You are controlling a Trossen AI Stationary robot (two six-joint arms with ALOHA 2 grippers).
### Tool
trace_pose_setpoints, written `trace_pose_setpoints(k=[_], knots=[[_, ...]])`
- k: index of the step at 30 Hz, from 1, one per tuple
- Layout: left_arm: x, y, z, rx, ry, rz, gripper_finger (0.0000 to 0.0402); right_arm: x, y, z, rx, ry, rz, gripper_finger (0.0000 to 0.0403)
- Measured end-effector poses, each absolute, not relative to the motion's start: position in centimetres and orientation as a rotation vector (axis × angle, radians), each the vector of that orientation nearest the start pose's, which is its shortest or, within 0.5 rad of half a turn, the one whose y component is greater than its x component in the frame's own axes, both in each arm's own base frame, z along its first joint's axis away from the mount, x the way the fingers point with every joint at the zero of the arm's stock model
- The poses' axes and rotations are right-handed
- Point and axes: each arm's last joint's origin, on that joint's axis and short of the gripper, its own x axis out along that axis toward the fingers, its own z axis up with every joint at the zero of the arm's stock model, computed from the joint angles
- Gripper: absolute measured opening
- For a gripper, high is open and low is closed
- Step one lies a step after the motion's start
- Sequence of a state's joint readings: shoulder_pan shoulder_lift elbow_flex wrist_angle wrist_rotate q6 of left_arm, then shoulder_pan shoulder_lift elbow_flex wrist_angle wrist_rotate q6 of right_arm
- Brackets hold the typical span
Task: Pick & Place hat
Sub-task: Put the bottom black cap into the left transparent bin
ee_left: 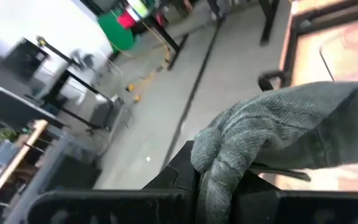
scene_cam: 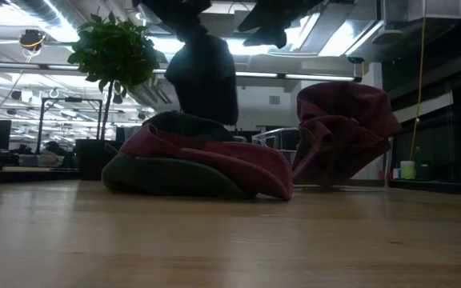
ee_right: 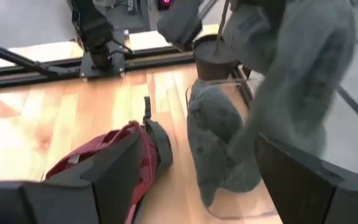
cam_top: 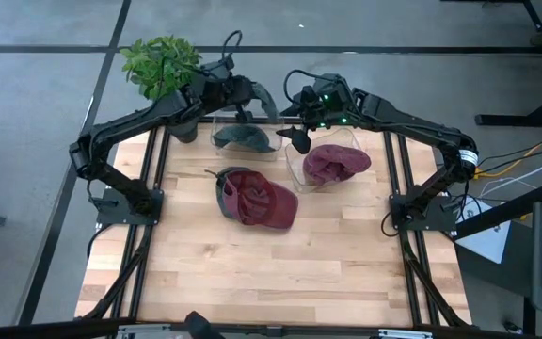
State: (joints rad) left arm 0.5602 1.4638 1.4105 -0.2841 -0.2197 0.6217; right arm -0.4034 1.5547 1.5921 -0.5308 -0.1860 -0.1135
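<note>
Wooden worktop (cam_top: 280,254) carries a red hat (cam_top: 257,198); beyond it, left tool (cam_top: 247,94) pinches a grey hat (cam_top: 263,97), right tool (cam_top: 294,135) spread wide beside.

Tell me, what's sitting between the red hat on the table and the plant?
In the high view, a grey hat in a clear box lies between the red hat and the plant.

Grey hat (ee_left: 278,134) of coarse, ribbed woven cloth; red cap (cam_top: 257,198) of soft matt fabric; table (cam_top: 252,273) of pale, smooth planked wood; bins (cam_top: 301,169) of clear glossy plastic.
</note>
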Motion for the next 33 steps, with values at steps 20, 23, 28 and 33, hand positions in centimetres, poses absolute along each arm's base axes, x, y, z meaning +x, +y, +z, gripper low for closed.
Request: trace_pose_setpoints(k=[20,23,28,33], knots=[[27.2,18.4,35.4,0.4,0.774,0.583,0.0006,31.0,-13.7,38.4,0.074,0.562,-0.211,0.0306],[27.0,19.1,35.2,0.394,0.783,0.574,0.0007,31.0,-13.7,38.4,0.074,0.562,-0.211,0.0306],[26.5,20.2,34.8,0.361,0.781,0.551,0.0007,31.0,-13.7,38.4,0.074,0.562,-0.211,0.0306],[27.2,20.8,33.6,0.317,0.794,0.526,0.0007,31.0,-13.7,38.4,0.074,0.562,-0.211,0.0306]])
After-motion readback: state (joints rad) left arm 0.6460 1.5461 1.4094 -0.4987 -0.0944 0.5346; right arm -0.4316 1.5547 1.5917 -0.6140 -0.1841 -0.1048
